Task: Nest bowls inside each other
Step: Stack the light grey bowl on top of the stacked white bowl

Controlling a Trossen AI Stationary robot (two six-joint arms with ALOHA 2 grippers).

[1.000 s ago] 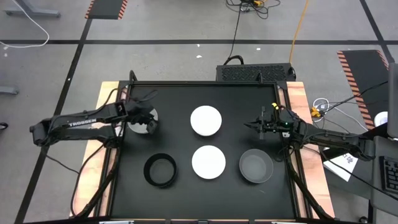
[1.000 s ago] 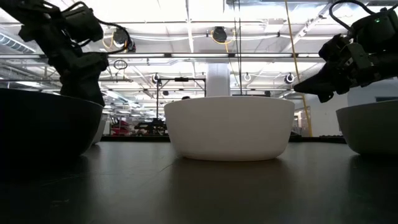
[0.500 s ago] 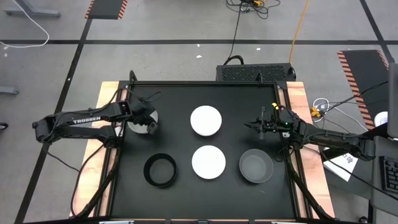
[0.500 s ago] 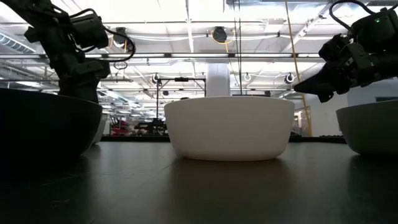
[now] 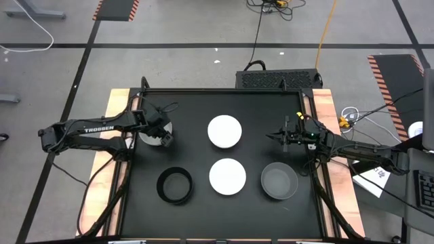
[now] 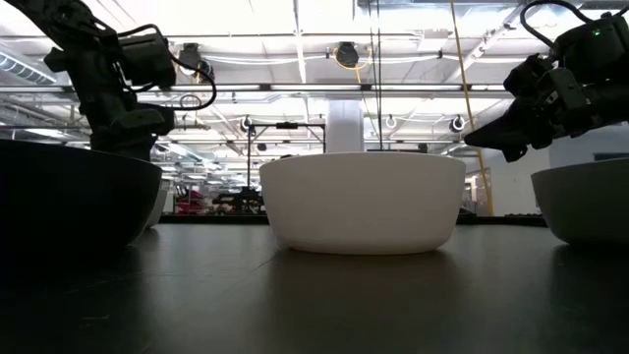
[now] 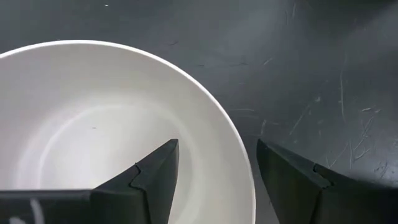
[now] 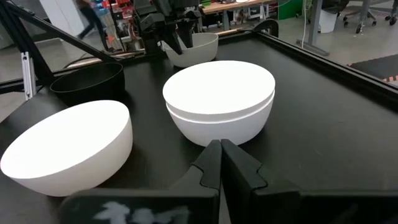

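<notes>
While five bowl positions lie spread across the black desk (image 5: 224, 102), I have the left hand (image 7: 217, 171) poised over the white bowl (image 7: 93, 124) at the desk's far-left side, its two fingers (image 7: 155, 174) set apart so that one sits inside the bowl and the other outside, straddling the rim. It grips nothing yet; by my reading, the placement is meant for pinching the wall and lifting this bowl toward another.

The other bowls wait apart from one another: a second white bowl (image 5: 224, 131) at the middle far side, which the right wrist view shows as two already stacked, a third white bowl (image 5: 227, 176) nearer the front, a black bowl (image 5: 175, 185) at front left and a grey bowl (image 5: 279, 181) at front right.

The right hand (image 8: 220, 163) hangs above the desk's right edge, fingers pressed together and empty, waiting.
</notes>
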